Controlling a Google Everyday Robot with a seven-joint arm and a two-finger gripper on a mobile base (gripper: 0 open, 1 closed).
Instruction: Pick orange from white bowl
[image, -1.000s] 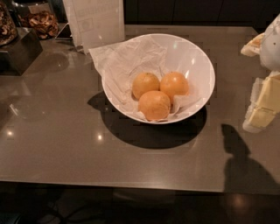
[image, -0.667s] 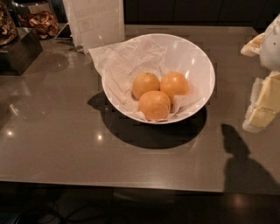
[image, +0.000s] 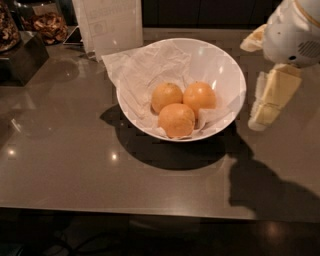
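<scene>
The step in hand looks like the approach: nothing has been grasped, and the gripper (image: 272, 97) hangs just outside the right rim of the white bowl (image: 222, 57), beside the bowl rather than over it and higher than its rim. From this angle I cannot tell whether the jaws are spread or pressed together, only that they carry nothing. The bowl sits on a glossy grey countertop (image: 70, 165) and is lined with crumpled white paper (image: 142, 70) that spills over its left rim. Three fruits lie touching one another in its middle. The orange (image: 199, 96), the deeper-coloured and slightly shiny one, is at the right rear of the cluster and so nearest the gripper. A paler yellowish orange (image: 166, 96) rests against it toward the left side of the bowl, and a larger matte orange (image: 176, 120) presses in toward the front rim. Behind the bowl, past its left rim, stands a white printed card (image: 112, 22), well out of the arm's way. As I judge it, the next move calls for keeping the gripper clear of the right rim, carrying it left until it is above the orange, and coming down with the jaws wide enough to straddle the fruit. The two neighbours leave little room on the left and front, so the grip would best close across the free rear and right sides, without snagging the paper folded up beside it.
</scene>
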